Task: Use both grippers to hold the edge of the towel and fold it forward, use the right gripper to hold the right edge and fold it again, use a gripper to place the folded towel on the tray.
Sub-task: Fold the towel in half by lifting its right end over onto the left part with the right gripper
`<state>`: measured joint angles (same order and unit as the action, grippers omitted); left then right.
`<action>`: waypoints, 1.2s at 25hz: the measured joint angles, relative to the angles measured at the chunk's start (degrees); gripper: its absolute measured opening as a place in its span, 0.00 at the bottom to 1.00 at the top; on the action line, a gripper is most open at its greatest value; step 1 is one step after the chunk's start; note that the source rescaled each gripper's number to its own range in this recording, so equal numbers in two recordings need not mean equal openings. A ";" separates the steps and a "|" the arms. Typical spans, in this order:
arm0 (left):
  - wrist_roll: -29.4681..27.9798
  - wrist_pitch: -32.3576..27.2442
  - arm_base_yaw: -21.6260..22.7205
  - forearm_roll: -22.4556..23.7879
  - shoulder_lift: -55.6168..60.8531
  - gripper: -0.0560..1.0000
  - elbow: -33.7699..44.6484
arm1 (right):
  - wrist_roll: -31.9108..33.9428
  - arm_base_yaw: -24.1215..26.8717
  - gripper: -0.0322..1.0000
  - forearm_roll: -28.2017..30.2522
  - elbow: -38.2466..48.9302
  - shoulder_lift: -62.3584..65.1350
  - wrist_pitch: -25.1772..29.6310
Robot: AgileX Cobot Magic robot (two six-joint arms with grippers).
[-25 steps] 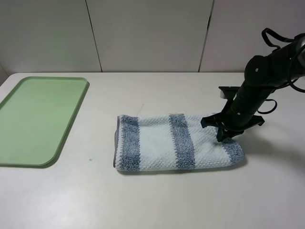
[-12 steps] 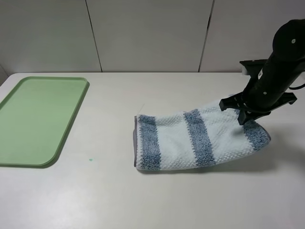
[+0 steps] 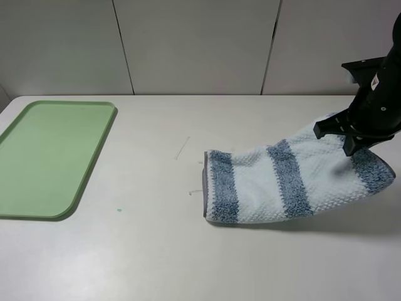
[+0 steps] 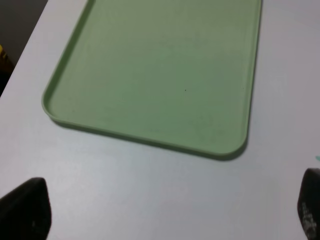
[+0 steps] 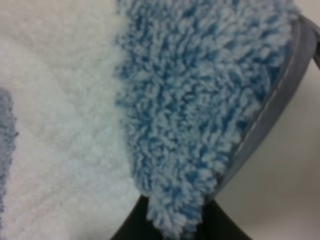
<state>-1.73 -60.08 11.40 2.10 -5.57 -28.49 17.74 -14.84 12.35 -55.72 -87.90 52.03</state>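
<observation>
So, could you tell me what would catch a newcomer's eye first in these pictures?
The blue-and-white striped towel lies right of centre on the table, its right end lifted by the right gripper, jaws shut on it. At the far left sits the flat light-green tray.

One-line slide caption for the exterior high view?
The right gripper holds the right end of the towel raised off the table, the tray far to its left.
</observation>
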 joint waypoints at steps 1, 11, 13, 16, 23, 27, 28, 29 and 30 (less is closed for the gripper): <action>0.00 0.00 0.00 0.00 0.00 0.99 0.00 | 0.06 0.00 0.08 0.42 -0.58 0.27 1.43; -0.04 0.00 0.00 0.00 0.00 0.99 0.00 | 0.06 0.00 0.08 -0.68 -5.47 0.41 6.44; -0.04 0.00 0.00 0.00 0.00 0.99 0.00 | 0.06 0.00 0.08 -2.78 -5.47 0.41 6.49; -0.04 0.00 0.00 0.00 0.00 0.99 0.00 | -0.67 0.00 0.08 -5.61 -5.47 0.41 6.32; -0.04 0.00 0.00 0.00 0.00 0.99 0.00 | -0.17 -5.36 0.08 -7.42 -5.47 0.41 4.55; -0.04 0.00 0.00 0.00 0.00 0.99 0.00 | 2.34 -9.07 0.08 -7.42 -5.47 0.41 3.24; -0.04 0.00 0.00 0.00 0.00 0.99 0.00 | 2.87 -9.82 0.08 -7.42 -5.47 0.41 2.97; -0.04 0.00 0.00 0.00 0.00 0.99 0.00 | 3.31 -10.73 0.08 -7.42 -5.47 0.41 2.55; -0.04 0.00 0.00 0.00 0.00 0.99 0.00 | 3.72 -11.60 0.08 -7.42 -5.47 0.41 2.10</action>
<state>-1.77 -60.08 11.40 2.10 -5.57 -28.49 21.47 -26.44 4.93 -61.19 -87.49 54.14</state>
